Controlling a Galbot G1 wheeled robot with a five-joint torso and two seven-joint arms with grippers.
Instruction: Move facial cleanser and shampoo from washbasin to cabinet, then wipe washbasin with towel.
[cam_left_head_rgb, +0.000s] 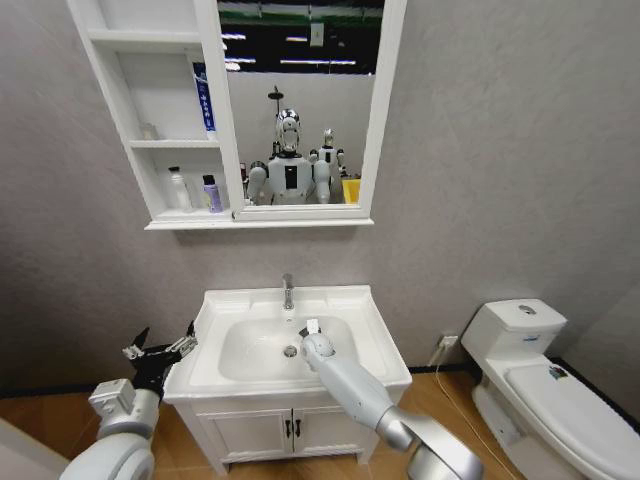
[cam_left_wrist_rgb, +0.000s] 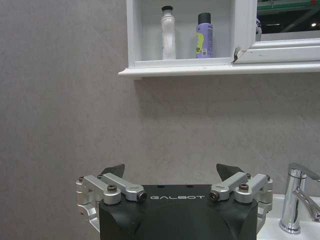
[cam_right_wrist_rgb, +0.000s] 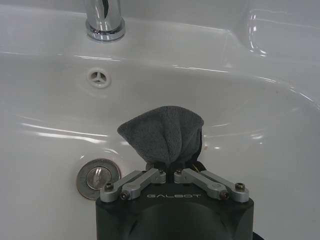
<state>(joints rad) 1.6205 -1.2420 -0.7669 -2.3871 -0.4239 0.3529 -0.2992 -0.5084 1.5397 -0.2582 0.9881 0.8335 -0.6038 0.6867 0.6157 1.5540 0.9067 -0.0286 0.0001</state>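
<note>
The right gripper (cam_right_wrist_rgb: 171, 172) reaches down into the bowl of the washbasin (cam_left_head_rgb: 375, 345), its jaws pressed together on the towel (cam_right_wrist_rgb: 165, 134). The towel is a small dark grey cloth with a soft, napped surface; it is bunched where the jaws pinch it and fans out beyond them into a rounded, creased flap that hangs over the white ceramic, near the middle of the bowl. Just beside the gripper, on the bowl's floor, sits the round metal drain (cam_right_wrist_rgb: 98, 178), and higher on the bowl's back wall is a small round overflow hole (cam_right_wrist_rgb: 98, 77), below the base of the chrome tap (cam_right_wrist_rgb: 104, 20). The washbasin itself is a white rectangular top with an oval bowl, the tap standing at the middle of its back edge, and it rests on a white two-door vanity (cam_left_head_rgb: 290, 430). The left gripper (cam_left_head_rgb: 160, 350) hangs off the washbasin's left edge, apart from it, with its jaws spread wide and nothing between them. Above, on the wall, the cabinet (cam_left_head_rgb: 160, 220) is white with open shelf niches on its left side and a framed mirror (cam_left_head_rgb: 300, 100) on its right. In the lowest niche stand a white bottle (cam_left_wrist_rgb: 168, 32) and a purple bottle (cam_left_wrist_rgb: 204, 36) with a dark cap, side by side and upright. A blue and white tube (cam_left_head_rgb: 204, 100) stands in the niche above.
</note>
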